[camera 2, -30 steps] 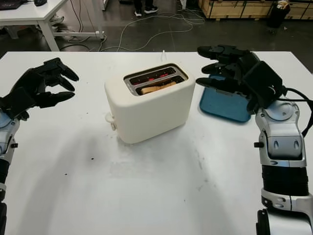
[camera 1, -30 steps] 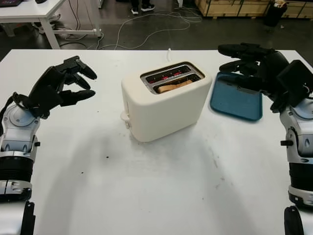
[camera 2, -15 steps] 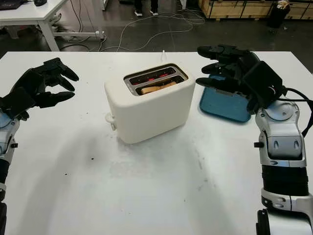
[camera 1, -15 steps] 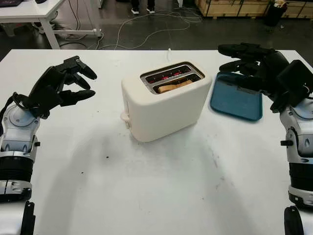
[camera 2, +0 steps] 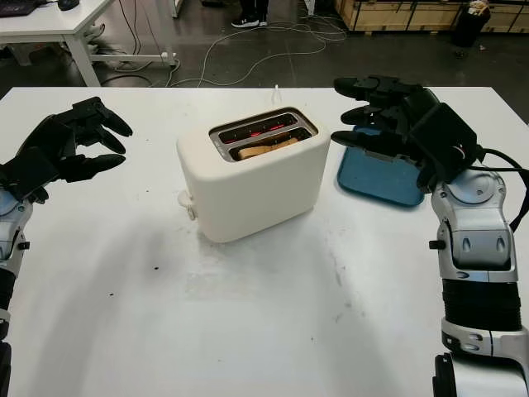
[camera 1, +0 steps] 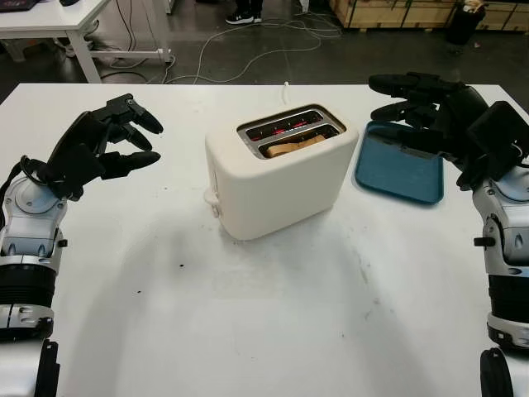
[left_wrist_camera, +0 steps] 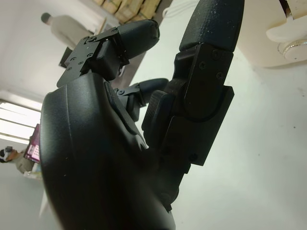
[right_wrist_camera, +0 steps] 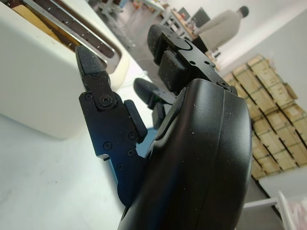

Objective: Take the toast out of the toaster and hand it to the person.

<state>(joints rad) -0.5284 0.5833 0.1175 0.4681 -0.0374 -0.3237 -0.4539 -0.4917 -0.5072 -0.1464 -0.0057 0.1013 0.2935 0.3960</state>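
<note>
A cream two-slot toaster [camera 1: 277, 175] stands in the middle of the white table [camera 1: 264, 331]. A brown slice of toast [camera 1: 295, 145] sits low in its nearer slot; the farther slot glows red inside. My left hand [camera 1: 124, 136] hovers open to the left of the toaster, well apart from it. On the other side my right hand [camera 1: 405, 112] hovers open, just right of the toaster's top and above the blue tray. The toaster's lever knob [left_wrist_camera: 292, 42] shows beyond the left hand's fingers, and the toaster's top [right_wrist_camera: 62, 57] lies behind the right hand's fingers.
A blue tray [camera 1: 400, 169] lies on the table right of the toaster, partly under my right hand. Cables trail over the dark floor beyond the table's far edge. A person's shoes [camera 1: 242, 15] stand at the back. Wooden crates [camera 1: 397, 12] line the far right.
</note>
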